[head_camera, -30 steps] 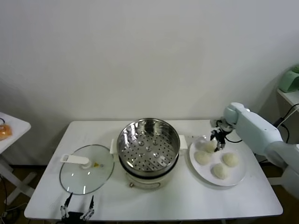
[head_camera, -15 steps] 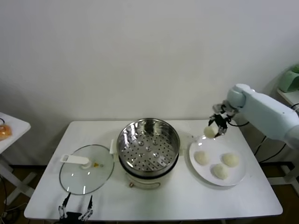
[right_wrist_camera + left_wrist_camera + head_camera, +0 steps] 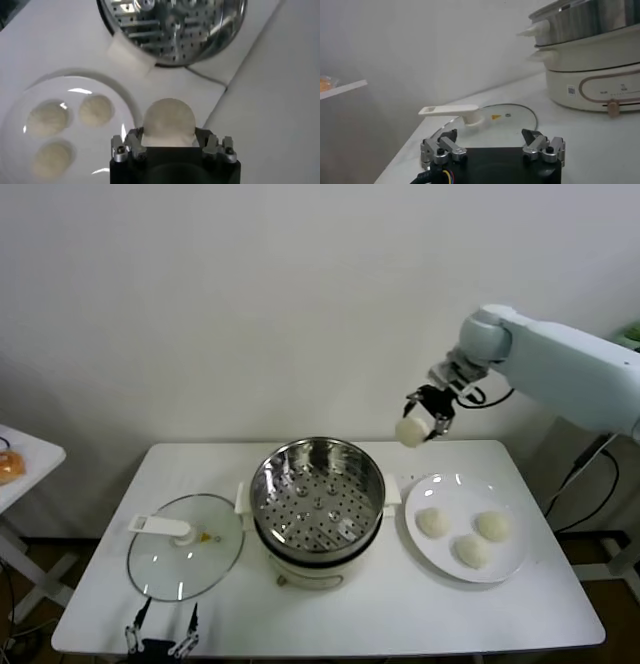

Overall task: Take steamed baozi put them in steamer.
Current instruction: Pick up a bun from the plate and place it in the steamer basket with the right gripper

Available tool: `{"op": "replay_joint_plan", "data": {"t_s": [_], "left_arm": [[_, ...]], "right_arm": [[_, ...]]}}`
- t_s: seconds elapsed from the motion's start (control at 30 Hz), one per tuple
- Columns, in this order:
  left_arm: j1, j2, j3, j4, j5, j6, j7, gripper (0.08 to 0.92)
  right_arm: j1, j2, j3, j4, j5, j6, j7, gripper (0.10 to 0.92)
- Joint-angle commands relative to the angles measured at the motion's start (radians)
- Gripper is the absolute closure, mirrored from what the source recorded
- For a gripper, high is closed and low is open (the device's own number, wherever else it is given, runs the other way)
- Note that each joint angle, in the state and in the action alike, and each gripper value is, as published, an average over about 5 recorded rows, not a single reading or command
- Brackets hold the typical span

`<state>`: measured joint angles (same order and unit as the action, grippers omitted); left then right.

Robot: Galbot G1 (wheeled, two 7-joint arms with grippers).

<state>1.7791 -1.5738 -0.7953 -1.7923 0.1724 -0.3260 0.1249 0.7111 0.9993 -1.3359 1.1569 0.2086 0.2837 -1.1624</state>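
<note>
My right gripper is shut on one off-white baozi and holds it high in the air, between the steamer and the white plate. In the right wrist view the held baozi sits between the fingers, with the steamer's perforated bottom beyond it. Three more baozi lie on the plate. The steamer basket holds nothing. My left gripper is open and parked low at the table's front left edge.
A round glass lid with a white handle lies on the table left of the steamer; it also shows in the left wrist view. A small side table stands at far left. A cable hangs behind the right arm.
My right gripper has lifted the baozi off the plate and carried it up and to the left, toward the steamer. The left arm has not moved.
</note>
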Motion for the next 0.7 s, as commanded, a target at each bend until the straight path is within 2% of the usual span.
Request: {"op": "replay_joint_plan", "data": {"t_s": [0.03,0.27,0.53,0.7], "left_arm": [[-0.004,-0.003,0.0,0.001,0.001,0.003,0.0,0.177],[-0.005,-0.008,0.002,0.0,0.004,0.001,-0.001,0.177],[-0.006,-0.009,0.007,-0.001,0.009,-0.001,-0.002,0.177],[-0.006,-0.008,0.007,-0.001,0.01,-0.002,-0.003,0.177]], "right_arm": [[0.088,0.193,-0.084,0.077,0.03,0.16,0.03,0.321],[-0.022,0.338,-0.06,-0.079,-0.068,0.28,0.033,0.321],[-0.146,0.397,-0.021,-0.195,-0.215,0.357,0.035,0.321],[-0.23,0.435,0.044,-0.324,-0.312,0.408,0.047,0.321]]}}
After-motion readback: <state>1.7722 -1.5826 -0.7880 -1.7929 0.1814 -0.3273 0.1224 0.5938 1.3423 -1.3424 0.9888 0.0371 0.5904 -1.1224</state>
